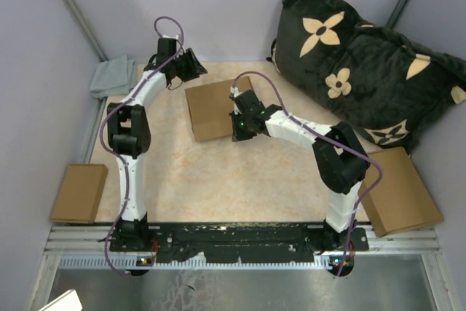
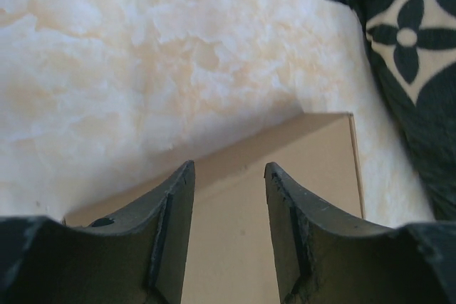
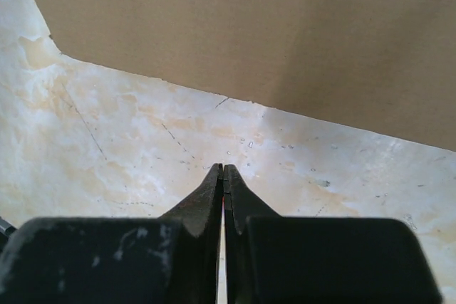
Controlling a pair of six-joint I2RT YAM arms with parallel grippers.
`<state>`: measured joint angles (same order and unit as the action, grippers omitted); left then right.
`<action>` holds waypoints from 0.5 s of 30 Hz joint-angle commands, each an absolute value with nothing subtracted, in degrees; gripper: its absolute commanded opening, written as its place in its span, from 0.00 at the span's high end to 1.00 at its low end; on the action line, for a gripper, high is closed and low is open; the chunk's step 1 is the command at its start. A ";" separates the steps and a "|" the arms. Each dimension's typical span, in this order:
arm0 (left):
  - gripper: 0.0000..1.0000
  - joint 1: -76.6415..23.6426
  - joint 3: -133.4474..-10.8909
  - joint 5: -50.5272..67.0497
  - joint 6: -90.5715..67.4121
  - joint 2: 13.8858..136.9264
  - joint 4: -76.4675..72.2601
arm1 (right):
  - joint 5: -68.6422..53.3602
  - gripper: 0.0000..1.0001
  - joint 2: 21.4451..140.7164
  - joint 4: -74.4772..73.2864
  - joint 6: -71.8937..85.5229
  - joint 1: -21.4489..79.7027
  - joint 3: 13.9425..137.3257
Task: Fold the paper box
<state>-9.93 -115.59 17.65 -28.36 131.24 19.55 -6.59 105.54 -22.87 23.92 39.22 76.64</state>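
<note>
1. LOCATION: The paper box (image 1: 210,111) lay on the table (image 1: 218,180), far of centre, between the two grippers. It showed as a shallow brown rectangle w/ a flat top panel. Flaps and seams were too small to tell.
2. LEFT GRIPPER (image 2: 229,169): Jaws stood moderately apart w/ nothing between them. It hung over the box's far-left part, above the top panel. Contact could not be told.
3. RIGHT GRIPPER (image 3: 223,169): Jaws were pressed fully together and empty. The tip sat low over bare table just in front of the box's near edge, aimed at the brown face and apart from it.
4. HANDLING (est.): Plain cardboard, prob. light. Panels should be stiff and give only along creases. The smooth underside would likely slide on the table under a side push, so the 2nd arm should brace.
5. GRIP PTS (est.): Pinch a thin edge or flap; the top panel was too broad for the jaws. The closed right tip suited pressing or prying under an edge. Corners may crush, so use light force.
6. NON-TASK ITEMS: A second brown box (image 1: 79,193) lay near left, and a flat cardboard piece (image 1: 399,191) near right. Leave both.
</note>
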 commanded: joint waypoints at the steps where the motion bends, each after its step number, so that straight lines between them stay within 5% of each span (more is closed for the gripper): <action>1: 0.50 -8.93 -119.02 15.55 -33.31 134.73 8.69 | -5.06 1.00 107.81 -20.85 25.07 41.94 79.97; 15: 0.53 -8.78 -120.66 21.56 -36.90 143.29 4.78 | -3.97 1.00 117.82 -13.37 24.30 44.53 86.85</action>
<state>-8.62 -119.13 18.02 -35.40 140.90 7.64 -5.04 116.57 -19.64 25.12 44.10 82.28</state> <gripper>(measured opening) 0.486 0.005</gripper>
